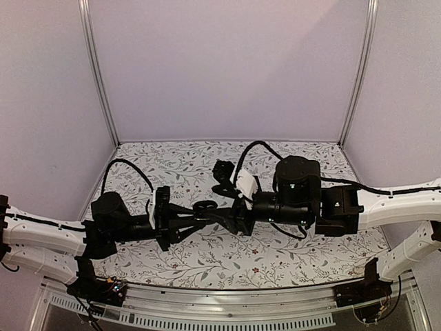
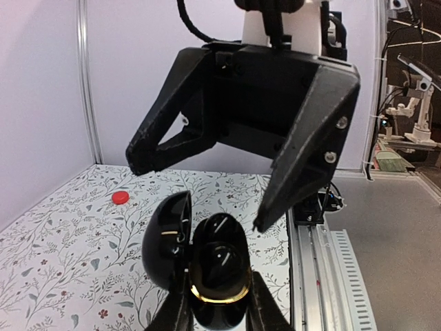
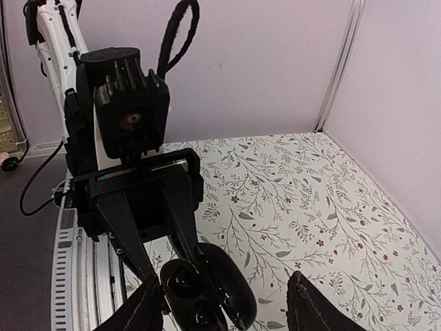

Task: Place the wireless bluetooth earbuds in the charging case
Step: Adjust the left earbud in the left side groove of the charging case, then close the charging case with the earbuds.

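Note:
My left gripper [image 2: 220, 303] is shut on the charging case [image 2: 219, 272], a glossy black oval shell with a gold rim. It holds the case above the table with the lid [image 2: 167, 238] swung open to the left. The case's two hollows look dark and glossy; I cannot tell if buds sit in them. My right gripper [image 2: 201, 194] hovers just above the open case, jaws wide and empty. In the right wrist view the case [image 3: 207, 289] lies between my right fingertips [image 3: 141, 307]. A small bright red disc [image 2: 120, 198] lies alone on the table, far from both grippers.
The table has a floral cloth [image 1: 207, 255], lilac walls on three sides and metal corner posts [image 1: 96, 76]. A metal rail [image 1: 207, 307] runs along the near edge. Both arms meet over the middle of the table [image 1: 213, 210].

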{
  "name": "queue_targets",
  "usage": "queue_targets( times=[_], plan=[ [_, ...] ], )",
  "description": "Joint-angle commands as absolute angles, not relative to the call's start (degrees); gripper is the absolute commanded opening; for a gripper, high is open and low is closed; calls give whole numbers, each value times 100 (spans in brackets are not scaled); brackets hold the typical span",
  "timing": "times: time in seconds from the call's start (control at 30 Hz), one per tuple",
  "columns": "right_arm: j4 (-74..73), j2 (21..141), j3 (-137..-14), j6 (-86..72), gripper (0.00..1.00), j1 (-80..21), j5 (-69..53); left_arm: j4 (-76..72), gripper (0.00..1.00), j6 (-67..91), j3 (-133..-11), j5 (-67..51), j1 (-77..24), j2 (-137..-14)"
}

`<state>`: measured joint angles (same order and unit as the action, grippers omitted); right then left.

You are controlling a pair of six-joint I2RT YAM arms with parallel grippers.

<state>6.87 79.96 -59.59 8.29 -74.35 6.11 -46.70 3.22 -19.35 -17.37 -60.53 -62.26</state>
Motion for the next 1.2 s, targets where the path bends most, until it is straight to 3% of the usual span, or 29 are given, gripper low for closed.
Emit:
queue_targets(
  times=[0.0, 0.47, 0.67, 1.17],
  plan=[
    [805, 7637, -5928, 501, 59, -6984, -735, -4648, 0, 305, -2028, -1808, -5948, -6264],
    [603, 8245, -6315, -387, 52, -6381, -3082, -4671, 0, 320, -2083, -1885, -5946, -6301],
    [483, 8542, -6478, -413, 54, -6381, -3280, -4670, 0, 311, -2083, -1868, -5944, -6293],
    [158, 8657, -6470, -321, 44, -6381, -4163, -4727, 0, 438, -2041, -1762, -5829, -6251]
  ],
)
